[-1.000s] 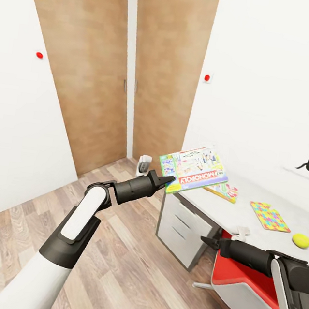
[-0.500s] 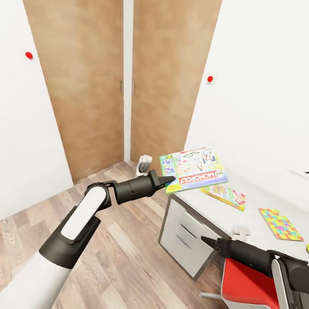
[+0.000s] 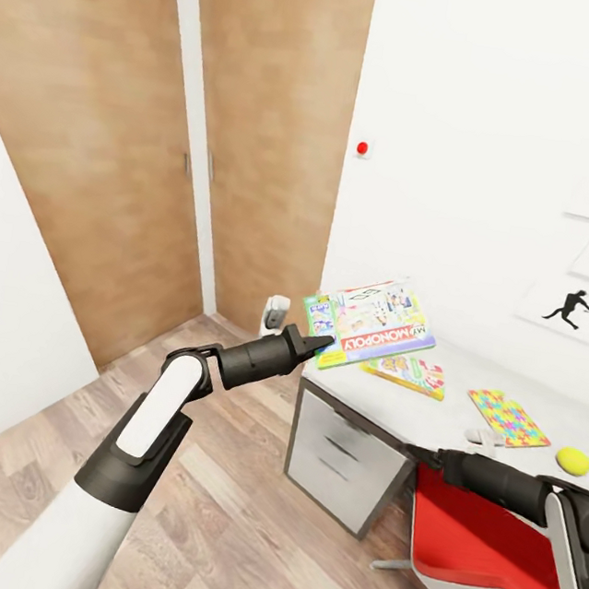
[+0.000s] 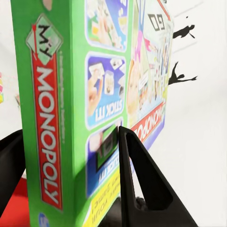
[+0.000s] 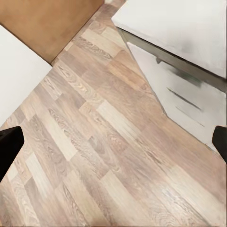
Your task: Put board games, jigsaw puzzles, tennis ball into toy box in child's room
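Monopoly box [image 3: 370,324] sits clamped in the left gripper [image 3: 314,343], above the desk [image 3: 409,412] corner; puzzles [image 3: 407,372], ball [image 3: 573,459] and red chair [image 3: 476,542] lie beyond. Right gripper [image 5: 113,144] spread wide over floor [image 5: 94,156].

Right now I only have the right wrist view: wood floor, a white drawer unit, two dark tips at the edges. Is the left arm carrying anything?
Observer: Yes. The left gripper has its jaws closed on a green Monopoly box, one finger pressed flat on its printed face.
Operator: Anything on the desk above those drawers?
Observer: On the white table lie a flat colourful box, a jigsaw puzzle and a yellow tennis ball.
Operator: What's below my right arm?
Observer: A red chair pushed up to the table.
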